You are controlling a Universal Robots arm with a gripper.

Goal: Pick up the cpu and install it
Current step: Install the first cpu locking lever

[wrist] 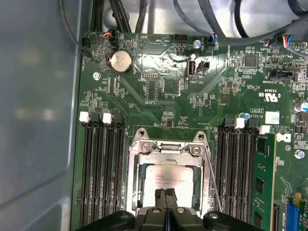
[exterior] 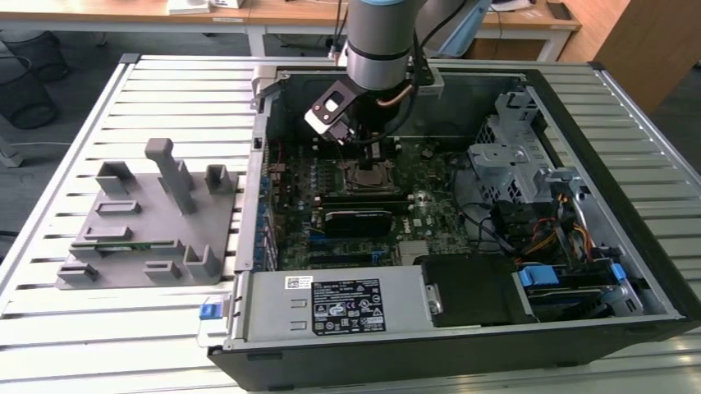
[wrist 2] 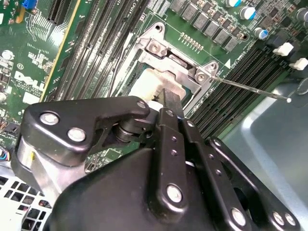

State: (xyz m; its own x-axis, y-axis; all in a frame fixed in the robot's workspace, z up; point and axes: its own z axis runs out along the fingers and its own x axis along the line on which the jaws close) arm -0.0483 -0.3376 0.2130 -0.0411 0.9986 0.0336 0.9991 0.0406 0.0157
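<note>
Hidden or unclear: in the first wrist view the fingers point(wrist: 160, 198) cover the near edge of the cpu point(wrist: 166, 175). In the second wrist view the black body of the gripper point(wrist 2: 171, 101) hides most of the chip, leaving one pale corner point(wrist 2: 144, 82) visible. We cannot tell whether the fingertips touch the chip's top. In the exterior view the arm stands over the socket area and the socket shows below the gripper point(exterior: 367, 160) tip.

Fingers: we find them pressed together with only a thin seam between them, and nothing pinched.

Count: one cpu, lying flat inside one metal socket frame point(wrist: 166, 149). One wire lever point(wrist: 211, 183) runs beside that frame. Two banks of memory slots point(wrist: 103, 168) flank the socket, one on each side. One coin cell point(wrist: 120, 61) sits further up the board.

Surroundings: the open computer case point(exterior: 613, 271) lies on a slatted table point(exterior: 176, 98). One grey holder point(exterior: 143, 222) stands beside the case at the exterior view's left, carrying one green strip point(exterior: 121, 244). Cable bundles point(exterior: 547, 238) crowd the case at the exterior view's right, well apart from the socket.
</note>
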